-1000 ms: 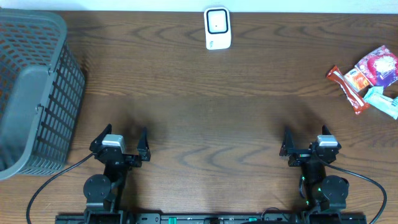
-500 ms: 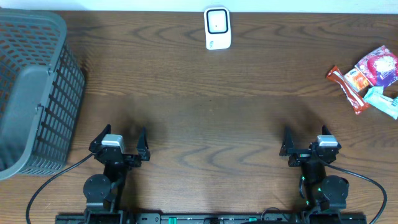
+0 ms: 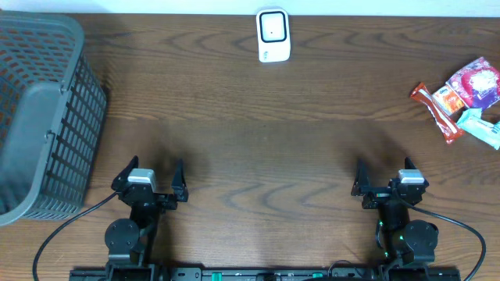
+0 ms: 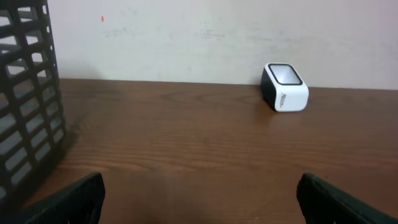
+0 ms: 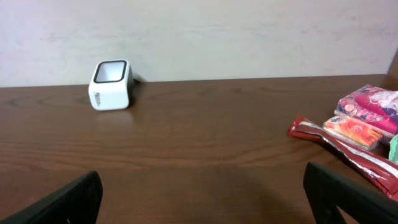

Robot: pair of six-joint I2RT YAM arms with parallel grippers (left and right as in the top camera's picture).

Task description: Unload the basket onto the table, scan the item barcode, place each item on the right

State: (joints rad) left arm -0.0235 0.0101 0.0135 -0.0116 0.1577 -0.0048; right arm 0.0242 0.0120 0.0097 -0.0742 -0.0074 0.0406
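Observation:
The white barcode scanner (image 3: pixel 273 35) stands at the table's far edge in the middle, also seen as a scanner (image 4: pixel 285 87) in the left wrist view and a scanner (image 5: pixel 111 85) in the right wrist view. A pile of snack items (image 3: pixel 465 97) lies at the far right: a long red wrapper (image 5: pixel 336 144), an orange packet and a pink packet (image 5: pixel 373 102). My left gripper (image 3: pixel 152 175) and right gripper (image 3: pixel 383 176) rest near the front edge, both open and empty, far from scanner and items. Between the left gripper's (image 4: pixel 199 193) fingers and the right gripper's (image 5: pixel 202 190) fingers only bare table shows.
A grey plastic mesh basket (image 3: pixel 39 117) stands at the left side, its wall (image 4: pixel 25 112) close to my left gripper. A pale wall runs behind the table's far edge.

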